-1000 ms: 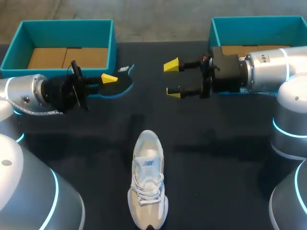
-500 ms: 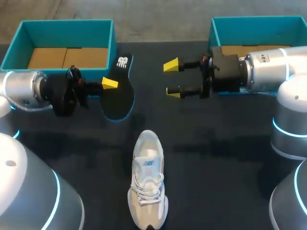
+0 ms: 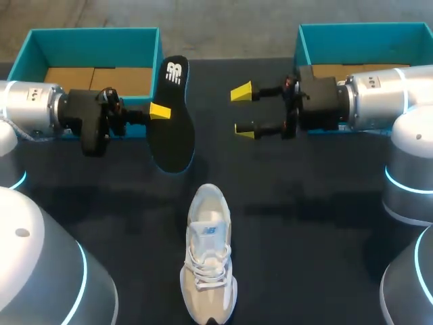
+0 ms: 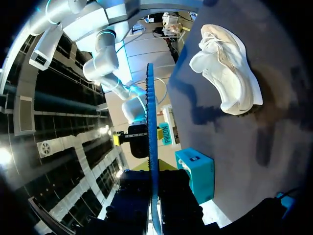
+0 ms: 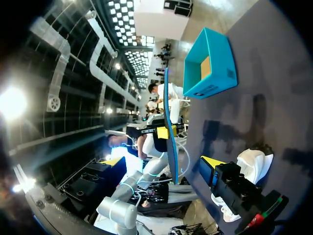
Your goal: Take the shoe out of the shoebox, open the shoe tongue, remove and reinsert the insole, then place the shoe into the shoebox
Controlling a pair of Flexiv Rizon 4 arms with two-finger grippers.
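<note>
Your left fingers pinch the black insole above the desk, beyond the white shoe. Your right fingers gape wide, empty. Steady the shoe with them, then feed the insole in toe-first

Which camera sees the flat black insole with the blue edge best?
The head view: the flat black insole with the blue edge shows its whole broad face there. Both wrist views catch it edge-on, just a thin blue line.
</note>
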